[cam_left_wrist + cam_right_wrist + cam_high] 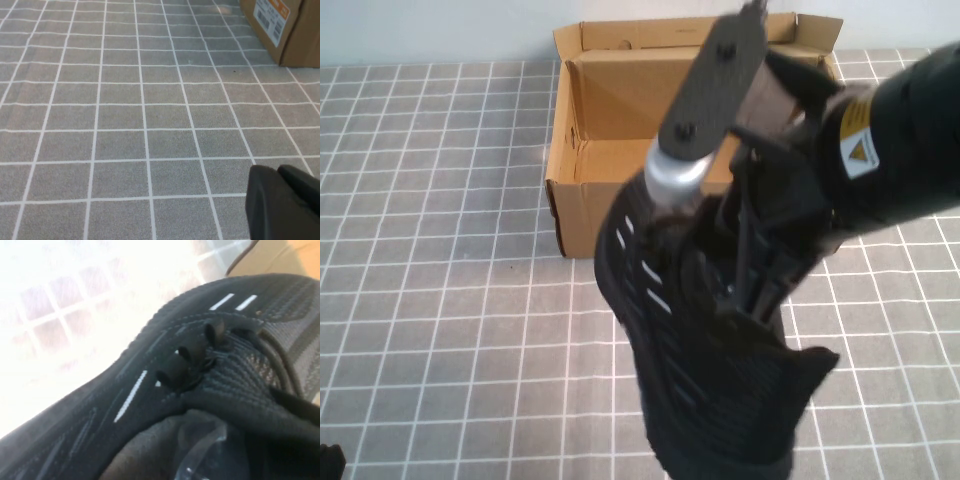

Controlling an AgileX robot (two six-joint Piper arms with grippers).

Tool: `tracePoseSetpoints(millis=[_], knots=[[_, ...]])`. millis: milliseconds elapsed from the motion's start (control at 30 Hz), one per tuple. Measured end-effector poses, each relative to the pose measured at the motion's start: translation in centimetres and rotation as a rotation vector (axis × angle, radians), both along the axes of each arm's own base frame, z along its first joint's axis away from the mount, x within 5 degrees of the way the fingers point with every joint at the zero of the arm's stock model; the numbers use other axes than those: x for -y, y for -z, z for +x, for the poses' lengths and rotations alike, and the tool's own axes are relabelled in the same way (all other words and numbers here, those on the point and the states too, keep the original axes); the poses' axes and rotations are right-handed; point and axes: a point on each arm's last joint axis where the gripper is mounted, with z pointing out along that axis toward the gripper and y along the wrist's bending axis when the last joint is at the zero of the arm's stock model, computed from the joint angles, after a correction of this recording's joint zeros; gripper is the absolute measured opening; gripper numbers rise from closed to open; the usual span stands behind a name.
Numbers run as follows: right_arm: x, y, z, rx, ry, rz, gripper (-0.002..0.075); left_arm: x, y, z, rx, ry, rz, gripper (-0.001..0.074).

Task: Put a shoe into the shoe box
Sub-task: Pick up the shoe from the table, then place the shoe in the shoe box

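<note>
Roughly midway: the box, open brown corrugated cardboard, sits at the back of the gray gridded table. Held up in front of it hangs the shoe, soft black knit with white dashes, clamped by the right gripper. Next it likely needs carrying over the box and lowering inside. The left gripper rests low near the table, fingers together.

No legible text (labels blurred)

Lab-style test bench; grey grid-lined mat; plain pale wall
</note>
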Motion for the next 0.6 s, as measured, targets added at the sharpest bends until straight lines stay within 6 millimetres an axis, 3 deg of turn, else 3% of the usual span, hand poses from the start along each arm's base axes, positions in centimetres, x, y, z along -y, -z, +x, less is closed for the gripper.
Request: tracePoseSetpoints(millis=[433,600], knots=[[-0.3,-0.9,0.0,-0.002,0.024,0.075,-0.0006,0.0,-0.2,0.1,0.021,-0.001,0.016,-0.0001],[-0.4,-0.9,0.0,-0.018,0.045,0.095,-0.0006,0.2,-1.7,0.4,0.164,-0.015,-0.173,-0.0001]])
